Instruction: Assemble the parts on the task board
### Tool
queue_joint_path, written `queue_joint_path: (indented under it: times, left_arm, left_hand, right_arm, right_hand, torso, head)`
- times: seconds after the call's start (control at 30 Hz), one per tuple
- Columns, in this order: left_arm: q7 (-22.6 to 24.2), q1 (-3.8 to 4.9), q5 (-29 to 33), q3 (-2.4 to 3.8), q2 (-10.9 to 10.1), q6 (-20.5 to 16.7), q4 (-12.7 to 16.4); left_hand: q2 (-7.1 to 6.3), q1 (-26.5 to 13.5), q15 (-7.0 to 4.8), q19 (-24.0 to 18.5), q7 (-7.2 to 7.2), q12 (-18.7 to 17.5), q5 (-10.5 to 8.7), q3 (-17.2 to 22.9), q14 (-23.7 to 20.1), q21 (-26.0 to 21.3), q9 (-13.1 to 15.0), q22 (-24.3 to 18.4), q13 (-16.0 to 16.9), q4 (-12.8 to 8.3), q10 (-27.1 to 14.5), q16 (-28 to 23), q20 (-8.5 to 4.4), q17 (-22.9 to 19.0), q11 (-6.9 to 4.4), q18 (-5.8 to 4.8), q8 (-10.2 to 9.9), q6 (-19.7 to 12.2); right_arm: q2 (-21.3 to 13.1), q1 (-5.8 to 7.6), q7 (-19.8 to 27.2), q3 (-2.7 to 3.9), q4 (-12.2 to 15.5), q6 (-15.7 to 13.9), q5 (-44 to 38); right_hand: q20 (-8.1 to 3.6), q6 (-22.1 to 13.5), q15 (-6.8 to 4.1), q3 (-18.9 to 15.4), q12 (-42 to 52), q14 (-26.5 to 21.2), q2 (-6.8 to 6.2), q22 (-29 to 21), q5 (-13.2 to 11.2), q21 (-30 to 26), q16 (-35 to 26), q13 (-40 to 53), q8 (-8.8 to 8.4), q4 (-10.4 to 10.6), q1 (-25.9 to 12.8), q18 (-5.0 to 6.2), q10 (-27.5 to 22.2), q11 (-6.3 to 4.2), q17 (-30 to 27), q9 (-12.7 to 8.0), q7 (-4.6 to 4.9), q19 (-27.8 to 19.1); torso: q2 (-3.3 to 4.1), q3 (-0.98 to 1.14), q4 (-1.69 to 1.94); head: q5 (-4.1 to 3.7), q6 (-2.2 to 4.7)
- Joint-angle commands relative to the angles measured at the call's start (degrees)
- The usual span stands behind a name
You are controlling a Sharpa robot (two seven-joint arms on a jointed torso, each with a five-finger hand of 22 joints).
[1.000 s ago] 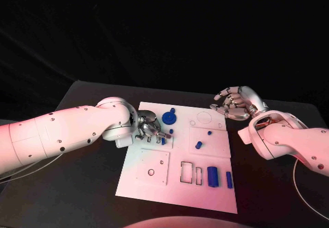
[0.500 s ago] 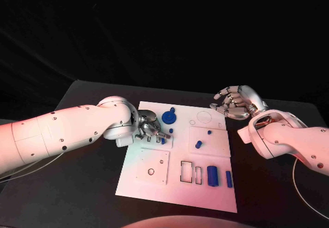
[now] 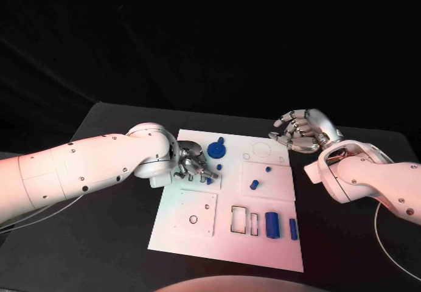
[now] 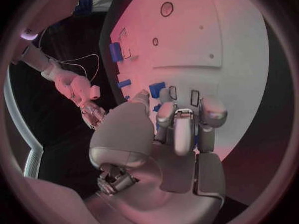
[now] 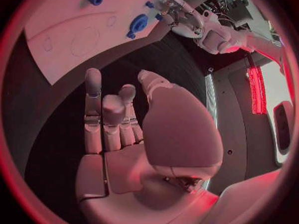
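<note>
Judging by its look, you have a light, stiff, slippery small blue plastic peg (image 3: 208,180) under the part-open left hand (image 3: 192,165) over the white task board's (image 3: 230,243) upper left; take hold near its top, while the right hand (image 3: 300,132) hangs curled and empty.

lab | black table (image 3: 105,243) against dark backdrop | white task board (image 3: 188,240) | cables

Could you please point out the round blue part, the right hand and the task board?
round blue part (image 3: 216,151), head view, its disc.
right hand (image 3: 301,132), head view, the palm.
task board (image 3: 188,238), head view, bare near corner.
</note>
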Motion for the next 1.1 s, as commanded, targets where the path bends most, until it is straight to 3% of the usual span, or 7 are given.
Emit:
queue_joint_path:
  times: [0.03, 0.43, 0.6, 0.7, 0.8, 0.93, 1.1]
  left_arm:
    - [-0.04, 0.05, -0.09, 0.00, 0.23, 1.20, 0.03]
    - [-0.07, 0.04, -0.05, -0.01, 0.35, 1.45, -0.07]
    - [0.01, 0.04, 0.64, -0.02, 0.25, 0.89, 0.08]
    - [0.07, 0.03, 1.43, -0.01, 0.12, 0.79, 0.37]
    - [0.15, 0.02, 2.33, 0.02, -0.17, 0.65, 0.93]
    - [0.23, 0.02, 2.83, 0.23, -0.60, 0.29, 1.61]
    - [0.35, 0.02, 3.19, 0.49, -1.52, -0.63, 2.69]
  left_hand:
    - [0.05, 0.73, -0.09, 0.43, -0.15, -0.32, 0.32, 0.48, 3.94, 0.34, 0.22, 0.01, 0.06, 0.03, -0.37, -0.22, 0.13, 6.90, -0.04, -0.34, -0.29, -0.39]
    - [0.51, 2.30, -0.09, 0.46, -0.15, -0.41, 0.29, 1.87, 3.94, 0.42, 0.74, 0.20, 0.10, 0.04, -0.50, -0.23, 0.14, 6.90, -0.05, -0.36, -1.02, -0.43]
    - [0.93, 6.24, -0.25, 0.42, -0.27, -0.59, 0.37, 6.42, 3.94, 0.47, 1.55, 0.30, 0.23, 0.07, -0.71, -0.24, 0.00, 6.94, -0.27, -0.33, -2.15, -0.64]
    - [-0.78, 10.74, -0.36, 0.41, -0.31, -0.91, 0.43, 15.38, 3.94, 0.53, 2.46, 0.45, 0.30, -0.02, -1.00, -0.27, -0.15, 6.95, -0.27, -0.36, -3.15, -1.08]
    - [-10.20, 7.70, 0.20, 0.37, 0.31, -1.16, -0.14, 40.10, 3.95, 0.71, 6.40, 0.77, 0.51, -0.98, -0.50, -0.28, 0.31, 7.03, 0.15, -0.47, -2.67, -1.16]
    - [-11.08, 4.89, 0.14, 0.36, 0.39, -1.29, -0.33, 45.10, 3.95, 0.76, 8.01, 0.86, 0.50, -3.53, -0.34, -0.29, 0.30, 7.05, 0.27, -0.39, -2.37, -1.33]
    - [-11.38, 3.63, 0.16, 0.38, 0.45, -1.38, -0.39, 47.13, 3.96, 0.81, 8.70, 0.97, 0.48, -5.01, -0.31, -0.29, 0.32, 7.07, 0.30, -0.39, -2.36, -1.37]
  right_arm:
    - [0.05, 0.01, 0.45, 0.01, 0.02, 0.13, -0.21]
    - [0.05, 0.01, 0.45, 0.00, 0.04, 0.21, -0.21]
    - [0.09, 0.01, 0.47, 0.00, 0.02, 0.23, -0.21]
    - [0.12, 0.01, 0.50, 0.00, 0.00, 0.24, -0.21]
    - [0.14, 0.01, 0.57, 0.00, -0.02, 0.25, -0.21]
    - [0.12, 0.01, 0.62, 0.00, -0.02, 0.24, -0.19]
    - [0.13, 0.01, 0.71, 0.00, -0.04, 0.22, -0.15]
  right_hand:
    - [0.07, -0.33, 0.13, 0.31, -0.29, -0.45, -0.63, -0.09, 0.07, -0.23, -0.32, -0.14, 0.29, 0.09, -0.05, 1.12, -0.31, -0.07, -0.14, -0.05, 0.03, -0.31]
    - [0.07, -0.34, 0.13, 0.37, -0.46, -0.50, -0.66, -0.17, 0.06, -0.33, -0.56, -0.35, 0.31, 0.09, -0.07, 1.12, -0.40, -0.06, -0.35, -0.06, 0.04, -0.30]
    - [0.07, -0.34, 0.13, 0.37, -0.46, -0.50, -0.66, -0.17, 0.06, -0.33, -0.56, -0.35, 0.31, 0.09, -0.07, 1.12, -0.40, -0.06, -0.35, -0.06, 0.04, -0.30]
    - [0.07, -0.34, 0.13, 0.37, -0.46, -0.50, -0.66, -0.17, 0.06, -0.33, -0.56, -0.35, 0.31, 0.09, -0.07, 1.12, -0.40, -0.06, -0.35, -0.06, 0.04, -0.30]
    - [0.07, -0.34, 0.13, 0.37, -0.46, -0.50, -0.66, -0.17, 0.06, -0.33, -0.56, -0.35, 0.31, 0.09, -0.07, 1.12, -0.40, -0.06, -0.35, -0.06, 0.04, -0.30]
    - [0.08, -0.38, 0.14, 0.43, -0.57, -0.53, -0.69, -0.28, 0.06, -0.45, -0.72, -0.52, 0.33, 0.09, -0.09, 1.11, -0.45, -0.05, -0.43, -0.07, 0.05, -0.29]
    - [0.08, -0.38, 0.14, 0.43, -0.57, -0.53, -0.69, -0.28, 0.06, -0.45, -0.72, -0.52, 0.33, 0.09, -0.09, 1.11, -0.45, -0.05, -0.43, -0.07, 0.05, -0.29]
  torso:
    - [-0.02, 0.00, -0.03]
    - [-0.02, -0.03, 0.00]
    - [-0.05, -0.01, 0.02]
    - [-0.05, -0.02, 0.00]
    - [-0.02, -0.02, -0.03]
    - [-0.05, 0.00, 0.05]
    - [-0.08, 0.02, 0.05]
  head:
    - [-0.02, -0.05]
    - [-0.09, -0.19]
    - [-0.05, -0.17]
    - [-0.06, -0.20]
    - [0.01, -0.17]
    - [0.05, -0.14]
    - [0.16, -0.10]
